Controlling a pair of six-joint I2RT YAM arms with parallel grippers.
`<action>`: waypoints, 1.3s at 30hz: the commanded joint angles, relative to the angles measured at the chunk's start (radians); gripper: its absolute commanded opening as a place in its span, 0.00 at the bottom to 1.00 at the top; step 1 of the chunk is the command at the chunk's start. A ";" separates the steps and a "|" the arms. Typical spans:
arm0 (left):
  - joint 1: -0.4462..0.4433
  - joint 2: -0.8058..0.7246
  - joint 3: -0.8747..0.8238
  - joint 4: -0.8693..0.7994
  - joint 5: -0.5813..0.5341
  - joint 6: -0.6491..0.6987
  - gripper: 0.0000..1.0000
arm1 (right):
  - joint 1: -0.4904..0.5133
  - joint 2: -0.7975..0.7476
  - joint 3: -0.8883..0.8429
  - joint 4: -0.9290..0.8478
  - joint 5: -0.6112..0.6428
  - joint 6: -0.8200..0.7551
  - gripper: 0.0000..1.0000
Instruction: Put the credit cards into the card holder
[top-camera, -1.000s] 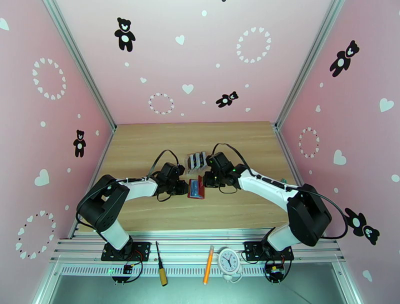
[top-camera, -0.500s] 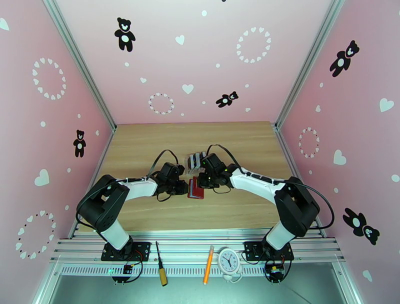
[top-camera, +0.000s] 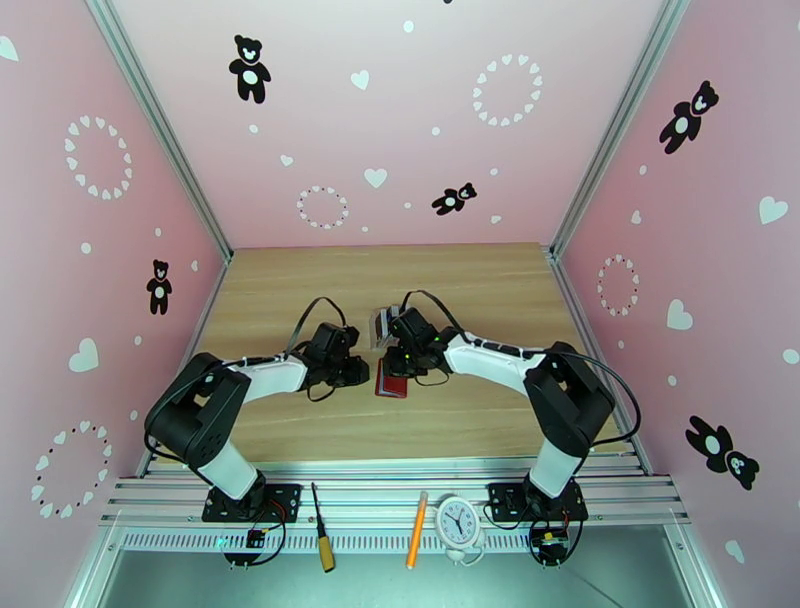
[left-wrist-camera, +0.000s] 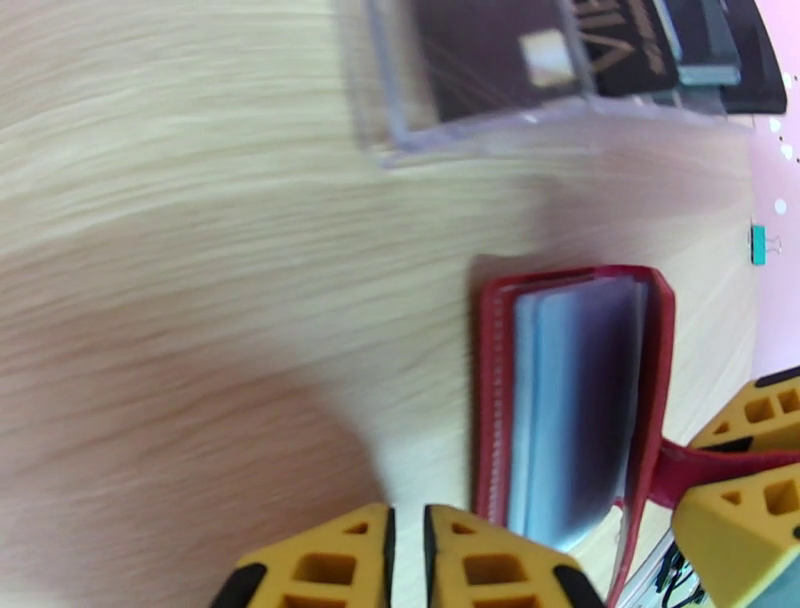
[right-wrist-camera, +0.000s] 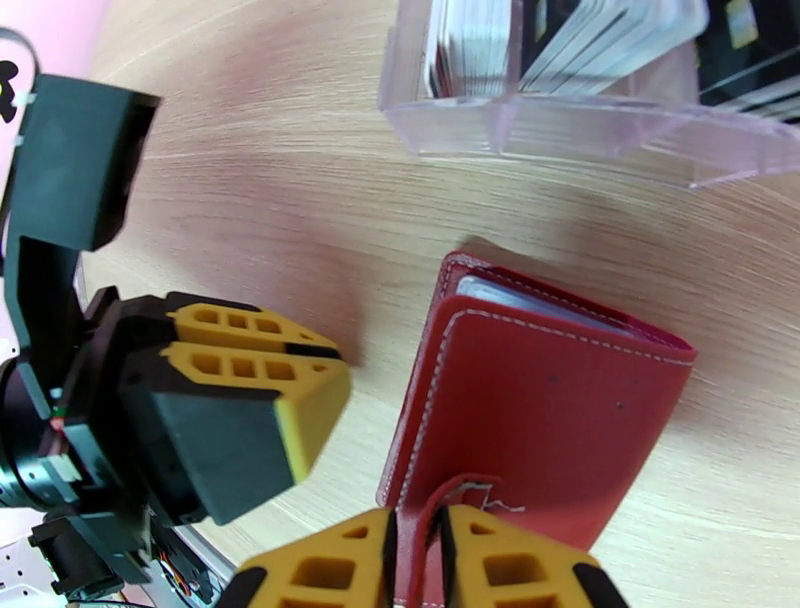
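The card holder (top-camera: 391, 384) lay ajar on the table (top-camera: 300, 290) at mid-frame of the top view, just below the clear rack (top-camera: 384, 322) that held the credit cards (left-wrist-camera: 500, 50). My right pincer (right-wrist-camera: 418, 520) was pinched nearly closed on its snap tab (left-wrist-camera: 700, 467). My left pincer (left-wrist-camera: 407, 515), to its left, was almost closed and empty.

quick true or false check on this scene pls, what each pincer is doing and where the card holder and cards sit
1. The right pincer pinches the card holder by its snap tab. True.
2. The left pincer holds a card. False: it is shut on nothing, beside the card holder.
3. Credit cards stand in the clear rack. True.
4. The card holder lies inside the rack. False: it lies on the table, apart from the rack.
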 joint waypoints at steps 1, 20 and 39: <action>0.012 -0.031 -0.014 0.000 -0.016 -0.012 0.18 | 0.013 0.038 0.038 0.014 -0.015 0.013 0.25; 0.026 -0.041 -0.021 -0.003 -0.029 -0.016 0.19 | 0.052 0.109 0.085 0.019 -0.025 0.018 0.55; 0.088 -0.180 -0.079 -0.064 -0.204 -0.036 0.18 | 0.076 0.168 0.110 0.071 -0.090 0.043 0.84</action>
